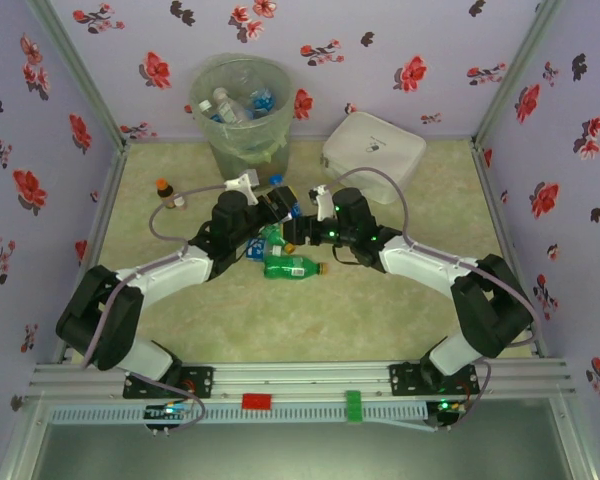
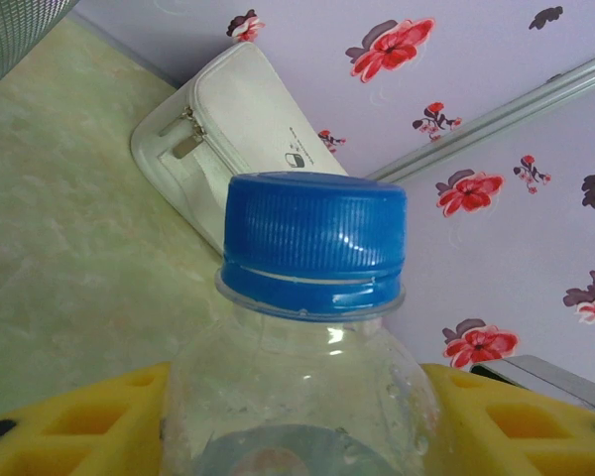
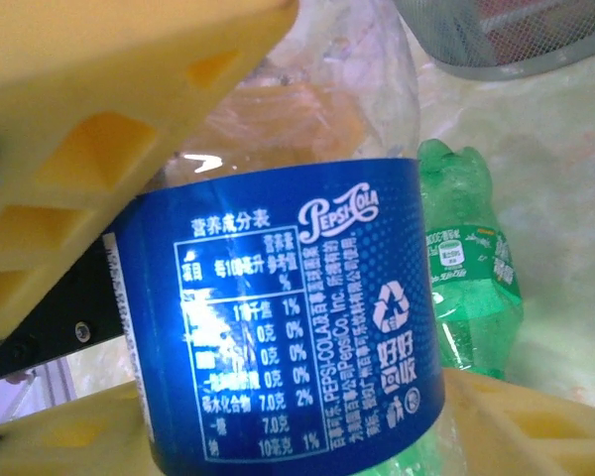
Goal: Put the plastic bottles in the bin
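A clear plastic bottle with a blue cap [image 2: 315, 238] and a blue Pepsi label [image 3: 288, 327] hangs between both grippers at mid-table [image 1: 292, 210]. My left gripper [image 2: 297, 436] is shut on its shoulder, a yellow finger [image 2: 79, 426] pressed to each side. My right gripper [image 3: 288, 436] is open, with its fingers [image 3: 535, 426] flanking the labelled body. The left gripper's finger [image 3: 99, 129] crosses the top left of the right wrist view. A green bottle [image 1: 292, 267] lies on the table under the grippers [image 3: 471, 278]. The grey bin [image 1: 242, 110] at the back holds several bottles.
A flat white box [image 1: 373, 150] sits back right, also in the left wrist view [image 2: 238, 129]. A small orange-capped bottle [image 1: 165, 190] stands left of the bin. More bottles lie under the left arm [image 1: 255, 250]. The bin's wall [image 3: 516, 40] is close to both grippers.
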Controlling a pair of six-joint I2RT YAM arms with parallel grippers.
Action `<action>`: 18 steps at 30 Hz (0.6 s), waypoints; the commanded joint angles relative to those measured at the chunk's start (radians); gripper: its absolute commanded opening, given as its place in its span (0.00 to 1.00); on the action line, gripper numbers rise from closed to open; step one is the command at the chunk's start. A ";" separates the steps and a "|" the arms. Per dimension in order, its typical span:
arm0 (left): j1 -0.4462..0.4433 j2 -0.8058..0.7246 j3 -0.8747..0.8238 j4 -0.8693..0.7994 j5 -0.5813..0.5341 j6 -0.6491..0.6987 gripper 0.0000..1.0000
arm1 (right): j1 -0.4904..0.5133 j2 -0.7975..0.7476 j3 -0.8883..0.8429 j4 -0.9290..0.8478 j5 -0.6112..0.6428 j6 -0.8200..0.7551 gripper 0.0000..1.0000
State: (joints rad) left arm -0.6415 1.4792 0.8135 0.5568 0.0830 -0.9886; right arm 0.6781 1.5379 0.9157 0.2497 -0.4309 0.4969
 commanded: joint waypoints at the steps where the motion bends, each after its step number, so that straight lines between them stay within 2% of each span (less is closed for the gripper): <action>1: -0.002 -0.042 -0.012 0.016 0.001 0.024 0.30 | 0.018 -0.004 0.036 0.036 -0.023 0.013 0.81; 3: 0.013 -0.056 -0.010 -0.009 -0.005 0.035 0.30 | 0.018 -0.006 0.035 0.037 -0.027 0.015 0.96; 4: 0.027 -0.061 -0.007 -0.022 -0.008 0.040 0.30 | 0.018 -0.007 0.034 0.037 -0.029 0.013 1.00; 10: 0.106 -0.109 0.040 -0.142 -0.013 0.122 0.29 | 0.012 -0.049 0.019 0.024 -0.019 0.011 1.00; 18: 0.182 -0.158 0.230 -0.374 -0.037 0.329 0.29 | -0.032 -0.149 -0.043 0.014 0.052 0.028 1.00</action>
State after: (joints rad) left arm -0.4763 1.3579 0.9432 0.2749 0.0666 -0.7876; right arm 0.6659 1.4296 0.8982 0.2642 -0.4316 0.5098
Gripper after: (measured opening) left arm 0.552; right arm 0.996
